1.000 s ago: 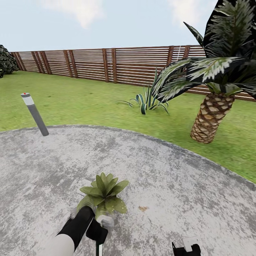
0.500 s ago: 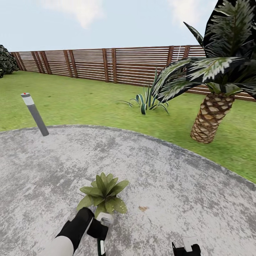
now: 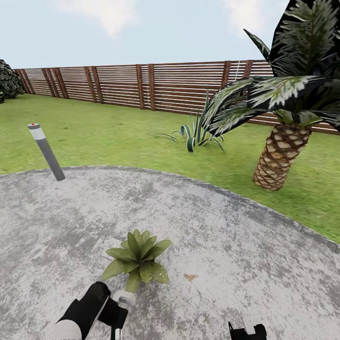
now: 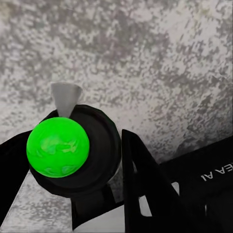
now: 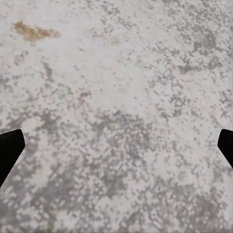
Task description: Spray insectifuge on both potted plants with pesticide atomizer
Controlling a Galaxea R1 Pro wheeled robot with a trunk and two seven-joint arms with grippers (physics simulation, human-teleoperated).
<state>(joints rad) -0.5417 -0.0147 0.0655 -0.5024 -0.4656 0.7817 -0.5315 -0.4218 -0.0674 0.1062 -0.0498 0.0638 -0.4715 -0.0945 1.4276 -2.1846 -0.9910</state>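
Note:
One potted plant [image 3: 137, 259], a low rosette of pointed green leaves, stands on the grey stone paving [image 3: 226, 236] of the garden. The second potted plant is out of view. My left gripper [image 3: 114, 315] sits just this side of the plant, to its left, shut on the pesticide atomizer [image 3: 123, 297]. In the left wrist view the atomizer [image 4: 73, 150] is a dark bottle with a bright green round top and a grey nozzle, clamped between the black fingers [image 4: 141, 184]. My right gripper [image 3: 248, 329] hangs low over bare paving, with its jaws wide apart.
A grey bollard lamp [image 3: 46, 151] leans at the paving's far left edge. On the lawn [image 3: 118, 137] beyond stand a striped agave [image 3: 194, 134] and a palm tree [image 3: 282, 158]. A brown slatted fence [image 3: 141, 85] closes the back, with a dark shrub [image 3: 7, 80] at far left.
My left arm has drawn back and to the left with the atomizer, away from the potted plant. The right arm and the camera have not moved.

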